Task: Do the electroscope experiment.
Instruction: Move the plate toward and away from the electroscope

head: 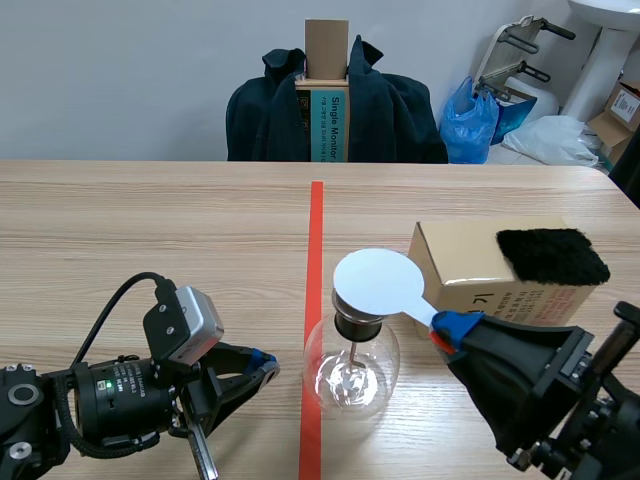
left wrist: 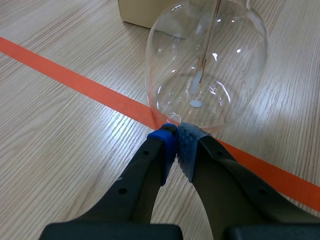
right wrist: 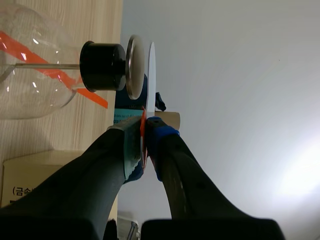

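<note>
Right hand (head: pixel 447 327) is clenched on the handle of a flat white round disc (head: pixel 380 283), holding it right over the top of the clear glass flask electroscope (head: pixel 352 370) with its black stopper (head: pixel 357 325); whether they touch is unclear. Left hand (head: pixel 262 365) is closed on nothing, low on the wooden worktop (head: pixel 150 230) beside the flask's base. A black fuzzy cloth (head: pixel 552 255) sits on a cardboard box (head: pixel 470 265) just behind.

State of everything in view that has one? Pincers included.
Left pincer: shut, empty, beside the electroscope base.
Right pincer: shut on white disc.
White disc: held flat over the electroscope's top; contact unclear.
Electroscope: upright on table, stopper in.
Black cloth: lying on the cardboard box.
</note>
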You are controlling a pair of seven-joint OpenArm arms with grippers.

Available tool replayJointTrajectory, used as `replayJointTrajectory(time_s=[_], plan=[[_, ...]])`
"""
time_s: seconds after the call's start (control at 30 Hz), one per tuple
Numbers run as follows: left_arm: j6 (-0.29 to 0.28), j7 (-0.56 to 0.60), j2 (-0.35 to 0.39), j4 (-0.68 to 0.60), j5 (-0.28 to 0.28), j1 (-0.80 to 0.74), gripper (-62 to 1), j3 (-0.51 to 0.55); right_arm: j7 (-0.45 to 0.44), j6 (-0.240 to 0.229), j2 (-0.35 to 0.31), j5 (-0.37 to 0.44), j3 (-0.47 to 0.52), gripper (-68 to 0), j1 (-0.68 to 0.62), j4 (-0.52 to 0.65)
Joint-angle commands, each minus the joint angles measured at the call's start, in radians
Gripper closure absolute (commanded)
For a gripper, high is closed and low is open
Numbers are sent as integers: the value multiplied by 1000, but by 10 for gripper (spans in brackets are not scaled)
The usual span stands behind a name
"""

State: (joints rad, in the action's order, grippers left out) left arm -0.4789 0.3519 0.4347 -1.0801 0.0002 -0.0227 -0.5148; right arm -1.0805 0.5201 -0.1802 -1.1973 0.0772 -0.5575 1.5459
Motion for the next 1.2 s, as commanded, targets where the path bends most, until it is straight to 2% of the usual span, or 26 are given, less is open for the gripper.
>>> replayJointTrajectory(time_s=[0.0, 0.23, 0.67, 0.93, 1.17], plan=[[-2, 17, -8, -13, -10, -5, -23, 10, -12, 11, -8, 12, 6, -8, 10, 24], [-2, 17, -8, -13, -10, -5, -23, 10, -49, 11, -8, 12, 6, -8, 9, 24], [-2, 17, -8, -13, -10, -5, -23, 10, -33, 11, -8, 12, 6, -8, 9, 24], [-2, 17, -8, -13, -10, -5, -23, 10, 62, 11, -8, 21, 8, -8, 9, 24], [-2, 17, -8, -13, -10, -5, -23, 10, 224, 11, -8, 23, 8, -8, 9, 24]])
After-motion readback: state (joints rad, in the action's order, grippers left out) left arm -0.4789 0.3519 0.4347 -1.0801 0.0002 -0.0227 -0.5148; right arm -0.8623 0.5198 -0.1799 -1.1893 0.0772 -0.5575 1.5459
